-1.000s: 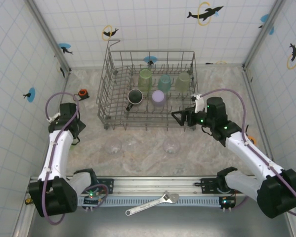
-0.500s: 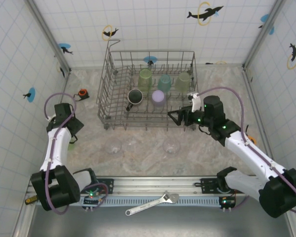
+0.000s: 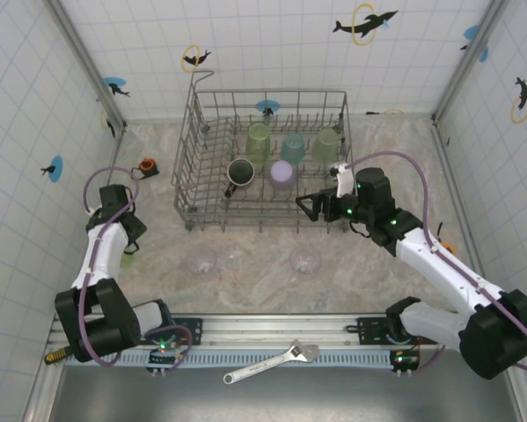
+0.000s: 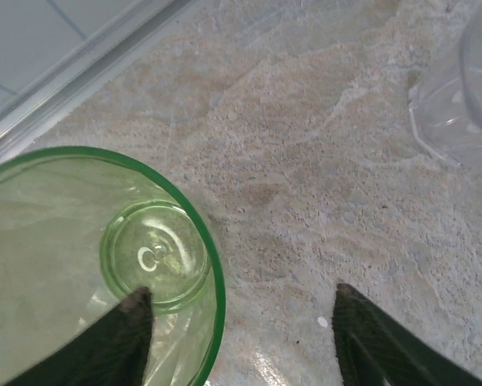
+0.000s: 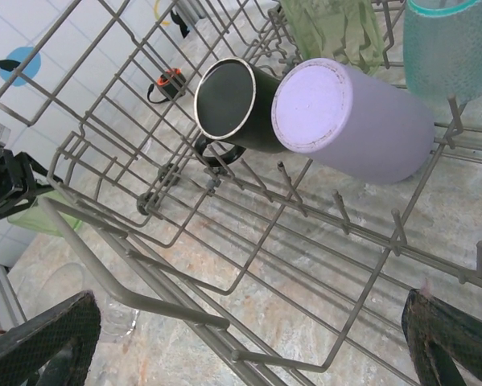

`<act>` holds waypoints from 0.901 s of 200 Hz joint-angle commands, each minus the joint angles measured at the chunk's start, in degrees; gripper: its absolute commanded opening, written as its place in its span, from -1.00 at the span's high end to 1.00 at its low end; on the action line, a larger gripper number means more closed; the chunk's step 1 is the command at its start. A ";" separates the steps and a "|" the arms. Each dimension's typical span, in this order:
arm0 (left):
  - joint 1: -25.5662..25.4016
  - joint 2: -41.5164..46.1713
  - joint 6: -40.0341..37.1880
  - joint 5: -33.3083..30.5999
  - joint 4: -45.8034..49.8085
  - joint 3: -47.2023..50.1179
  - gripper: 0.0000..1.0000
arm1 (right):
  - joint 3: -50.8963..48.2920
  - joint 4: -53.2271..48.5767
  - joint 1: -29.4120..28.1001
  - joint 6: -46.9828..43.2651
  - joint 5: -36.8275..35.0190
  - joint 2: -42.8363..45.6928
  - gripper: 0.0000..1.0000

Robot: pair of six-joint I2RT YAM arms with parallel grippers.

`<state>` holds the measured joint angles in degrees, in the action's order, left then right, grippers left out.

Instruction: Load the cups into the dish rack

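On the left, we see the left gripper [image 4: 238,291] straddling the rim of a green cup [image 4: 55,233] that stands upright on the table [image 4: 305,161] near the left wall. One finger [image 4: 132,322] is down inside the cup and the other is outside, clear of the cup wall, so the jaws are apart and grasp nothing. A clear cup [image 4: 466,96] stands near it to the right, and we make out more clear cups [image 3: 304,258] on the table in front of the dish rack [image 3: 186,176]. Inside the rack, the black cup [image 5: 232,100] stands upright with its mouth up, next to the lavender cup [image 5: 353,121], which stands upside down, bottom up. Behind them sit a pale green cup [image 3: 259,141], a teal cup [image 5: 454,48] and another green cup [image 3: 325,145]. On the right, the right gripper [image 5: 249,338] hovers at the rack's near right corner, its jaws spread wide and empty.
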<state>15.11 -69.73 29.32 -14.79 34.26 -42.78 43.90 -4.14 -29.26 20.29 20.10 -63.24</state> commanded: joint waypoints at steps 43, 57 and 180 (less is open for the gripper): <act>0.52 -1.69 -0.97 0.42 -0.78 1.31 0.95 | 2.66 -0.07 -0.37 -0.56 -1.37 -0.88 -0.99; 0.62 -1.66 -1.00 0.69 -0.15 0.80 1.00 | 2.85 -0.16 -0.45 -0.76 -1.53 -0.92 -0.99; 0.54 8.85 -0.69 9.15 6.09 -6.68 1.00 | 0.42 1.44 -1.55 0.29 -2.87 0.53 -0.99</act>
<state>15.18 -63.11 28.47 -8.23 38.83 -46.52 43.97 -4.14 -30.35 20.16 18.06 -63.83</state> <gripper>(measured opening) 0.063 0.995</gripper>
